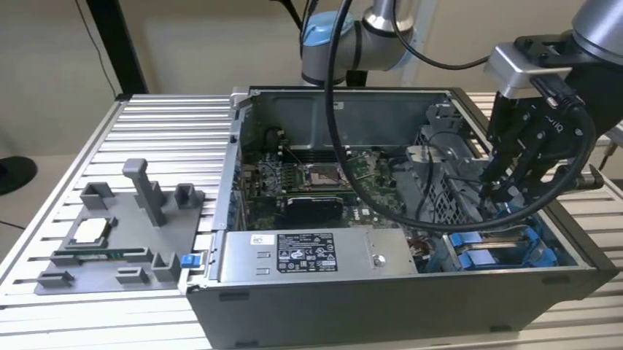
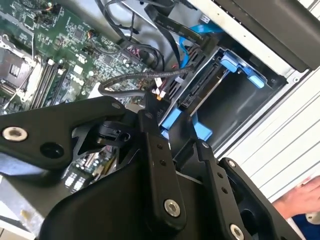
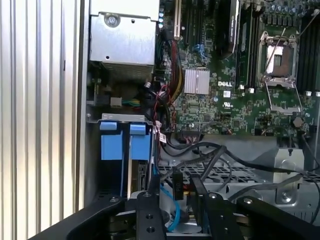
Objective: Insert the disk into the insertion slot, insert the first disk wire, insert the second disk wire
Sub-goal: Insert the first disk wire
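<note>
The gripper [image 1: 497, 191] is hanging open-fingered over the case's [image 1: 389, 306] corner. The second wrist view is showing the disk [image 2: 202, 82] edge-on, mostly hidden in the insertion slot [image 2: 235, 66].

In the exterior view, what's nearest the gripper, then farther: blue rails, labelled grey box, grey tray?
From the gripper:
1. Blue rails, right under it in the case.
2. Labelled grey box, inside the case, leftward.
3. Grey tray, outside the case, exterior view's far left.
</note>
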Robot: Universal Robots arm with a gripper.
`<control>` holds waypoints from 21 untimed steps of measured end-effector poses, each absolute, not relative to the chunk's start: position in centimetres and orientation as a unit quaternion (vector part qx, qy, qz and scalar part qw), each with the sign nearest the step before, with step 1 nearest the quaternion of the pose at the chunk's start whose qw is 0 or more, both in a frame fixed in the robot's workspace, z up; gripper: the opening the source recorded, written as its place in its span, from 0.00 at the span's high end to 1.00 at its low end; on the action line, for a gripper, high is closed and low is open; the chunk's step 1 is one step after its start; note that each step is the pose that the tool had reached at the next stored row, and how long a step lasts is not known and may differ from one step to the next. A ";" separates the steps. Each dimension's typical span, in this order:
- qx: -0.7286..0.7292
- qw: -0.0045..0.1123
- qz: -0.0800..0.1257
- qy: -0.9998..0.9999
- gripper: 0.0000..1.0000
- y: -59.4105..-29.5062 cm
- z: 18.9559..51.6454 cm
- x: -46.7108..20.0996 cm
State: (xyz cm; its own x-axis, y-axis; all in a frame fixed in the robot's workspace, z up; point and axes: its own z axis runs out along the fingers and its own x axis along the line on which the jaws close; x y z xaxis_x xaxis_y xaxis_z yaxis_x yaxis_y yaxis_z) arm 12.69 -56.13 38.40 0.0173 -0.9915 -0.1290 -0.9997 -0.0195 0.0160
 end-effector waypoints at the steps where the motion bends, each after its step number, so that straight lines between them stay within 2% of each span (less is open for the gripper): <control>1: -0.712 0.040 0.052 0.699 0.00 -56.1 38.4 12.6; 21: -0.712 0.042 0.050 0.699 0.00 -56.1 38.3 12.0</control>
State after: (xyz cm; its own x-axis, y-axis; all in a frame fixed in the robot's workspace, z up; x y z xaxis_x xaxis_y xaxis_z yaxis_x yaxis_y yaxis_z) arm 11.99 -56.13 38.30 0.0179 -0.9913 -0.1302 -0.9998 -0.0195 0.0109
